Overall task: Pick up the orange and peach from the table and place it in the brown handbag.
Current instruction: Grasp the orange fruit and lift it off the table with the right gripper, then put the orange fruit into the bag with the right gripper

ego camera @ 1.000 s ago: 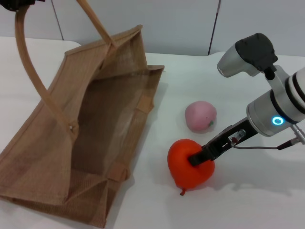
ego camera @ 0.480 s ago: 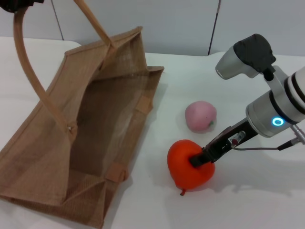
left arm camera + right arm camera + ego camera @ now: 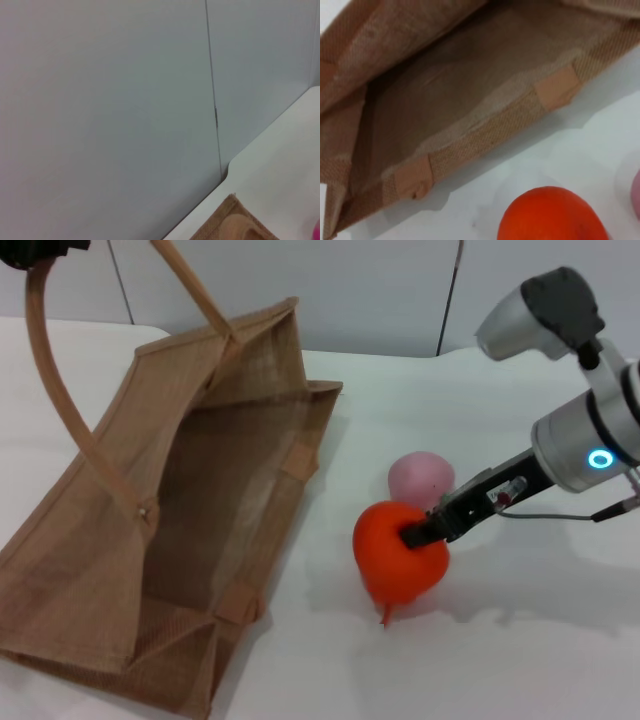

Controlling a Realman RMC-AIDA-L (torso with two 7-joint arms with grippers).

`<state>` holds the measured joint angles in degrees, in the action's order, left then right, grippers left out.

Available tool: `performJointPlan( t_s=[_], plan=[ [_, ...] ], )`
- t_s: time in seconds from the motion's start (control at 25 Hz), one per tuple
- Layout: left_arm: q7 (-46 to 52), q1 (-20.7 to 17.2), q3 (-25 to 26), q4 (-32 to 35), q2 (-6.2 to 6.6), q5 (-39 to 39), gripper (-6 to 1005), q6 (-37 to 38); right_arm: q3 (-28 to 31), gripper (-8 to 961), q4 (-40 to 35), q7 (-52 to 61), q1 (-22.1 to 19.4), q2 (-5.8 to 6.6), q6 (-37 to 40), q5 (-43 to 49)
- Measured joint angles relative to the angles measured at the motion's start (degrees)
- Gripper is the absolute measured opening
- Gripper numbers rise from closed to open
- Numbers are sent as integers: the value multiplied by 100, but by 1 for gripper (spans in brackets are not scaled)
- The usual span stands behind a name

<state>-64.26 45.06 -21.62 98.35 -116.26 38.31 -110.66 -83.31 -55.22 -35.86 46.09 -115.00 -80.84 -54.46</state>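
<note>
Gripping the orange (image 3: 395, 555), right gripper (image 3: 415, 534) holds it w/ stem tip down, long axis near-vertical.

One orange (image 3: 395, 555), one peach (image 3: 420, 478), one brown handbag (image 3: 170, 540)

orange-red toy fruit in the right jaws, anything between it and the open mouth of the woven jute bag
Nothing visible does. The orange-red toy fruit, held by the right gripper, sits beside the tan-brown woven jute bag, with only bare white table between it and the bag's open mouth.
</note>
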Motion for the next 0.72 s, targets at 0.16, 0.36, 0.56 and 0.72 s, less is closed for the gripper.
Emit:
performJointPlan(
  t_s=[0.16, 0.36, 0.56, 0.72],
  plan=[
    [-7, -14, 0, 0, 4, 0, 120, 0, 83, 220, -124, 17, -39, 87, -85, 16],
    [-8, -23, 0, 0, 7, 1, 120, 0, 312, 189, -348, 70, -84, 259, -276, 62],
    [-8, -20, 0, 0, 8, 1, 120, 25, 1153, 160, -1185, 97, -257, 267, -742, 462],
    [-8, -27, -11, -20, 3, 1, 120, 90, 1580, 128, -2095, 124, -276, 142, -1166, 474]
  ],
)
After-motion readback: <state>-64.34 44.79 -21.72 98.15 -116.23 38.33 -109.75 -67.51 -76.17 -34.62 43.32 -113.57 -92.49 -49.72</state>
